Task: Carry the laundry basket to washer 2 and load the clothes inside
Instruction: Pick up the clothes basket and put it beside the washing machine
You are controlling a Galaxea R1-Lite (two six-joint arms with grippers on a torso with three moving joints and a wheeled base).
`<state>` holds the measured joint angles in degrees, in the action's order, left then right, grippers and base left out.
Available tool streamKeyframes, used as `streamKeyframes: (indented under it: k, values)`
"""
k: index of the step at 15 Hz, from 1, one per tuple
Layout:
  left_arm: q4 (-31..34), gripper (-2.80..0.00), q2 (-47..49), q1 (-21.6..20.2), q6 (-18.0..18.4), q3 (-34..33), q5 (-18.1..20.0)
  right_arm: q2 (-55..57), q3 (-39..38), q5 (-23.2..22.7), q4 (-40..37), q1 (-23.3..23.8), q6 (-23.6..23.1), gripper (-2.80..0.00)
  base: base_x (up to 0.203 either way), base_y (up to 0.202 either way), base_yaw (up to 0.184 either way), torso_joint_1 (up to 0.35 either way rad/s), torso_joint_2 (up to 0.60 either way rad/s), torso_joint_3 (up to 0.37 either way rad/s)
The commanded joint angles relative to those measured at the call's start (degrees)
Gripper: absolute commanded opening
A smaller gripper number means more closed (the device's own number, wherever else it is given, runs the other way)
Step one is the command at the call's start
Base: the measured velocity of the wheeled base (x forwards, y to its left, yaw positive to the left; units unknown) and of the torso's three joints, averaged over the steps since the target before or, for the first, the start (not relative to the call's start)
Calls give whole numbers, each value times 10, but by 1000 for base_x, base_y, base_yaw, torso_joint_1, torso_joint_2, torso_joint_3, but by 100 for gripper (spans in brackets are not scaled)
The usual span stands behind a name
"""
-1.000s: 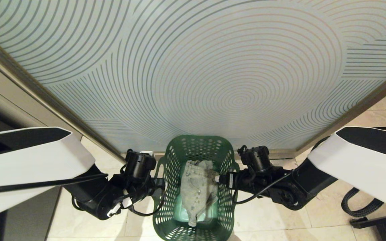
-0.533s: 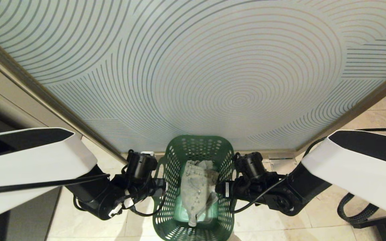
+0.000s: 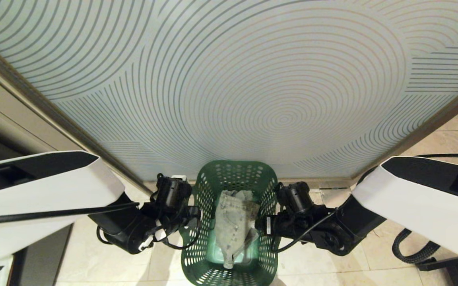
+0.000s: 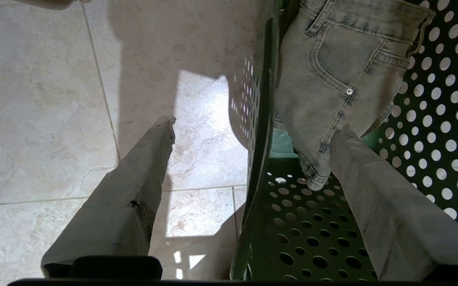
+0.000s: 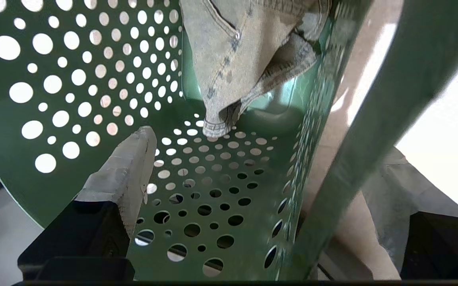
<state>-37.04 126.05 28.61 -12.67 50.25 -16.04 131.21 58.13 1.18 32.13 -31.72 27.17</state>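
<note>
Both pincers (image 3: 194,217) (image 3: 261,225) have closed in, gaping wide astride the laundry basket (image 3: 232,174) walls, gripping nothing.

Warm indoor light, hard floor (image 4: 46,99) shadows, edges bowed, rim blur

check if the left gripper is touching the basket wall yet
Apart. The left wrist view shows the open left gripper straddling the basket wall, gaps either side.

Place: indoor laundry corner, likely home or shop
Floor: glossy beige stone tiles (image 4: 46,99) beneath left end effector (image 4: 253,131)
Wall: frosted pale panel with concentric rings (image 3: 253,79) ahead of both end effectors
Contents: dark green perforated plastic basket (image 3: 201,190) holding faded denim garments (image 3: 233,218)
</note>
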Motion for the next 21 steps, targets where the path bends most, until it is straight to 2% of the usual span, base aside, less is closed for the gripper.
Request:
streamKeyframes:
  k: [1,10,16,21]
  values:
    - [-2,0,2,1,-2,2,-2,1,4,0,2,3,-2,0,0,0,0,0,0,0]
    - [-2,0,3,2,-1,2,-8,-41,15,1,-8,5,-3,0,0,0,0,0,0,0]
    - [-3,0,6,8,-2,2,-14,-28,23,-1,7,4,-2,0,0,0,0,0,0,0]
    - [2,0,6,22,-21,2,7,-10,24,0,18,4,-2,0,0,0,0,0,0,0]
